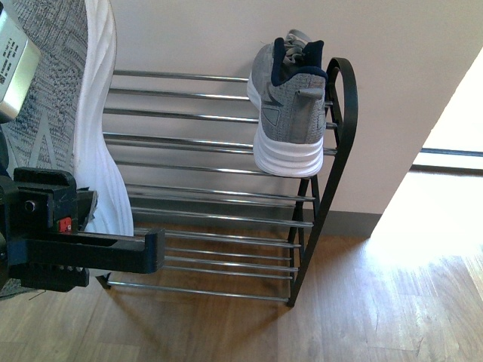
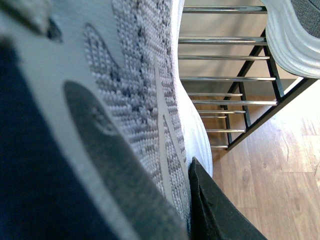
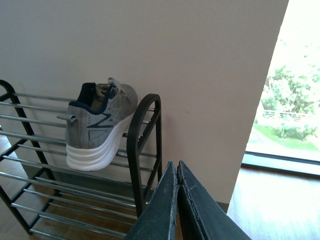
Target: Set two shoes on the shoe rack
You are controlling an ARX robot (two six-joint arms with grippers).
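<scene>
One grey knit sneaker with a thick white sole rests on the top tier of the shoe rack, at its right end beside the rounded black side frame; the same shoe shows in the right wrist view. The other grey sneaker hangs close to the camera at the left, sole toward the rack, with my left gripper shut on it. It fills the left wrist view, one black finger pressed against its side. My right gripper is shut and empty, to the right of the rack.
A beige wall stands right behind the rack. Wooden floor stretches below and to the right. A bright window or doorway opens at the far right. The rack's lower chrome tiers hold nothing.
</scene>
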